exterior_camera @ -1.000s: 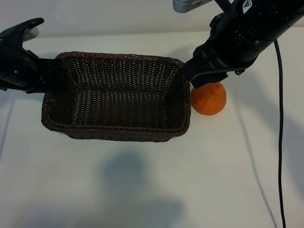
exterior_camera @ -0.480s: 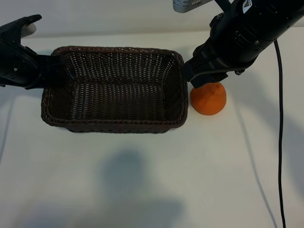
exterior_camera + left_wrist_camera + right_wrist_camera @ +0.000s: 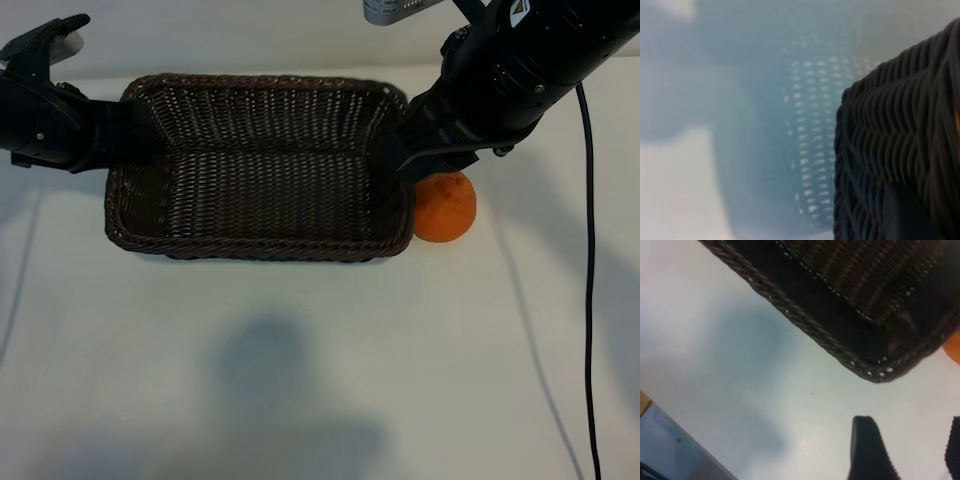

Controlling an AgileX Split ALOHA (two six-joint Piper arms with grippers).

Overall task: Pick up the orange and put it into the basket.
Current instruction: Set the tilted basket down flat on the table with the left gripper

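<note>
The dark brown woven basket [image 3: 260, 170] is in the middle of the exterior view, and my left gripper [image 3: 122, 140] is shut on its left rim. In the left wrist view the basket's wall [image 3: 900, 140] is very close, with one dark finger [image 3: 902, 215] against the weave. The orange [image 3: 447, 208] rests on the white table just beyond the basket's right end, which partly covers it. My right gripper [image 3: 405, 160] hovers over that corner, beside the orange. Its jaws [image 3: 910, 450] are open over bare table. A sliver of the orange [image 3: 955, 347] shows past the basket's corner [image 3: 875, 372].
A black cable [image 3: 590, 300] runs down the right side of the white table [image 3: 300, 380]. The grey object [image 3: 395, 10] at the back edge is part of the right arm. The front half of the table holds only shadows.
My left arm has carried the basket to the right and towards the back. Its right end now reaches the right gripper and overlaps the orange. The orange and the right arm have stayed put.
</note>
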